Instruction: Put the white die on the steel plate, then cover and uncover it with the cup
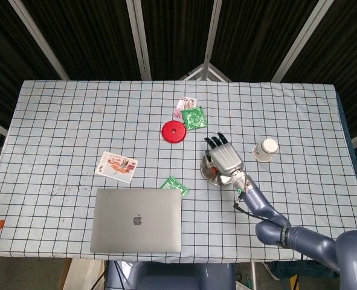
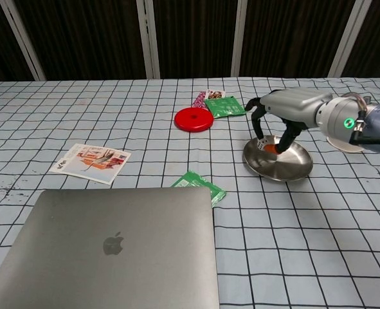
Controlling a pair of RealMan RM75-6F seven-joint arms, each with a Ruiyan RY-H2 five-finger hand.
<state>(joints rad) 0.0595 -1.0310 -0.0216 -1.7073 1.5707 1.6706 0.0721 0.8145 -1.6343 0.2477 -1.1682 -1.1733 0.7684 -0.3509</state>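
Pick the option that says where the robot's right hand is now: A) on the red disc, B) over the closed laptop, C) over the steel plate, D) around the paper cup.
C: the right hand hangs over the steel plate, with the paper cup standing apart to its side.

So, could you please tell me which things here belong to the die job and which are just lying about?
Job:
- white die, pinched in the right robot hand
- steel plate
- cup

Lying about:
- laptop
- red disc
- green packets
- leaflet
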